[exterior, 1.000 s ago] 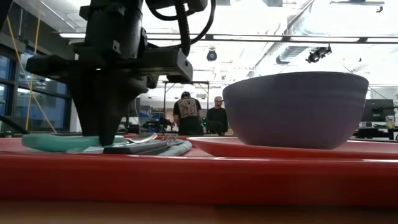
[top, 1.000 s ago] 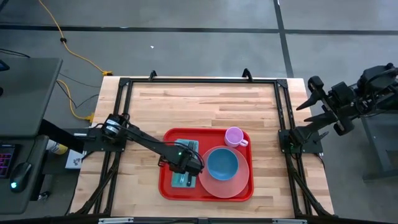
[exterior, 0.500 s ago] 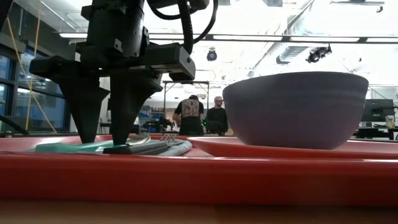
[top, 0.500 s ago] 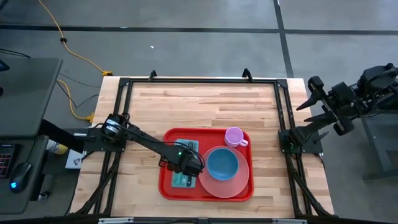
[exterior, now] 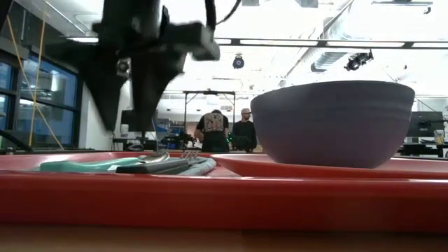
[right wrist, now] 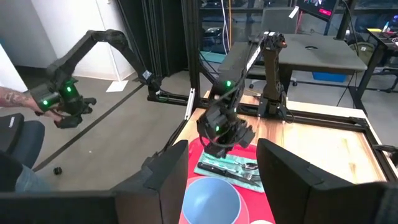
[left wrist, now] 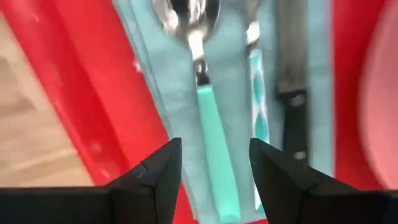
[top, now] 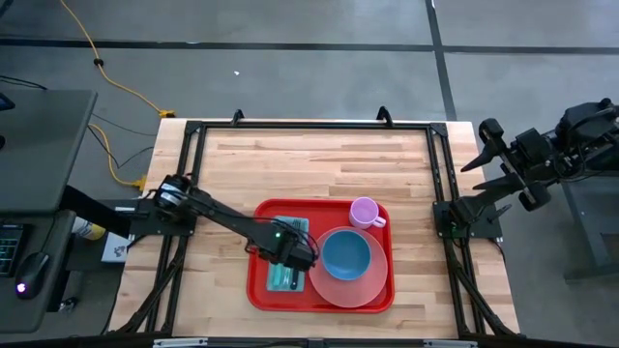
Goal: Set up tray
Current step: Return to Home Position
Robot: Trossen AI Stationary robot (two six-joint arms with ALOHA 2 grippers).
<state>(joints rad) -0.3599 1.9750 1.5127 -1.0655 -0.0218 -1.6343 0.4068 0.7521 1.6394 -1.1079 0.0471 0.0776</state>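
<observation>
The red tray [top: 259, 290] lies at the table's near middle. On its left part a teal napkin [left wrist: 231, 74] carries a teal-handled spoon [left wrist: 211, 130], a fork with a patterned handle [left wrist: 258, 106] and a dark knife [left wrist: 291, 74], side by side. My left gripper [exterior: 128, 126] hangs open a little above the cutlery, fingers pointing down on either side of the spoon's handle and touching nothing. My right gripper [right wrist: 222, 177] is open and stays off the table's right edge [top: 488, 145].
On the tray's right part a blue bowl [top: 345, 256] sits on a round pink plate [top: 363, 288], with a pink cup [top: 364, 212] in the far right corner. Bare wood [top: 319, 164] lies beyond the tray. Two people [exterior: 224, 129] stand far back in the room.
My left gripper stood shut low on the napkin at the spoon's teal handle. It has opened and let go, then risen straight up clear of the cutlery. The spoon stays lying on the napkin.
</observation>
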